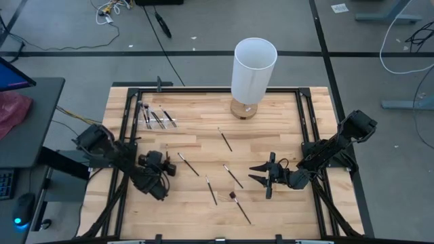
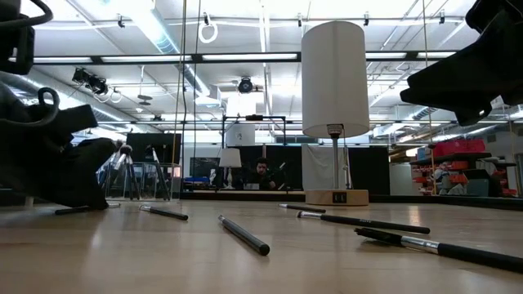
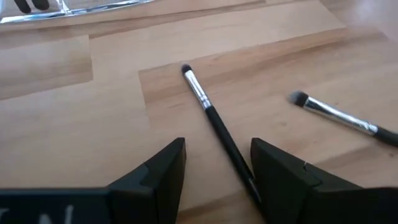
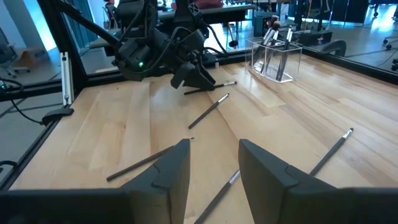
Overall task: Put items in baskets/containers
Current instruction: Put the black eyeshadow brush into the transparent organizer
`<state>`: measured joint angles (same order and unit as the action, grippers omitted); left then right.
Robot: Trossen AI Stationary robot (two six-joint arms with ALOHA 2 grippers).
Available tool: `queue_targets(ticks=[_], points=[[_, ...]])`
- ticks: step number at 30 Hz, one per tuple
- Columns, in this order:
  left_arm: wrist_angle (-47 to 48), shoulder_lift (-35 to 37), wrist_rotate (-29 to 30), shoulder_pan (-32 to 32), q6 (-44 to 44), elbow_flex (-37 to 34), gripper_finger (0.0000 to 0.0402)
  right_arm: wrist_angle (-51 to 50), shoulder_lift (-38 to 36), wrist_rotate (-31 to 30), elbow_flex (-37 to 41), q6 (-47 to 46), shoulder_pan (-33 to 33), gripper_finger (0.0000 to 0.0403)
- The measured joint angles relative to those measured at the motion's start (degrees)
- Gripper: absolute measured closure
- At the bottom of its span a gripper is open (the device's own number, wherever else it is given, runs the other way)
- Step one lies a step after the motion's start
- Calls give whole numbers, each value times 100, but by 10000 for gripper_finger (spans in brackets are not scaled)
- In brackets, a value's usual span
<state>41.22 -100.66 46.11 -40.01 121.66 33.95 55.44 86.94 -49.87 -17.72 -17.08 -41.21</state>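
Black and thin, the makeup brush (image 3: 211, 118) lies on the wooden table (image 3: 74, 130) right ahead of your left gripper (image 3: 217, 163). Its handle runs in between the partly open, empty fingers. The clear plastic container (image 1: 154, 116) waits farther off.

Both arms are showing a dark, nearly black body built of blocky joints. The left gripper (image 3: 217, 171) is ending in two matte black fingers (image 3: 163, 171) with wedge shape and sloping inner faces. The right gripper (image 4: 214, 165) is having the same two flat dark fingers (image 4: 264, 167). From the right wrist view, a small green light is glowing on the left arm's housing (image 4: 140, 53).
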Motion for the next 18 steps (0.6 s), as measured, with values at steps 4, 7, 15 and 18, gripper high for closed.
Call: queue_targets(ticks=[4, 7, 15, 18], points=[[-60, -4, 22, 217, -217, -43, 221, 0, 0, 0, 0, 1, 0, 266], [-79, -4, 22, 336, -364, -49, 238, 0, 0, 0, 0, 0, 0, 266], [-217, -9, -29, 381, -672, -58, 336, -2, 0, 2, 0, 0, 0, 266], [-277, -9, -28, 342, -791, -59, 382, -2, 0, 0, 0, 0, 0, 266]])
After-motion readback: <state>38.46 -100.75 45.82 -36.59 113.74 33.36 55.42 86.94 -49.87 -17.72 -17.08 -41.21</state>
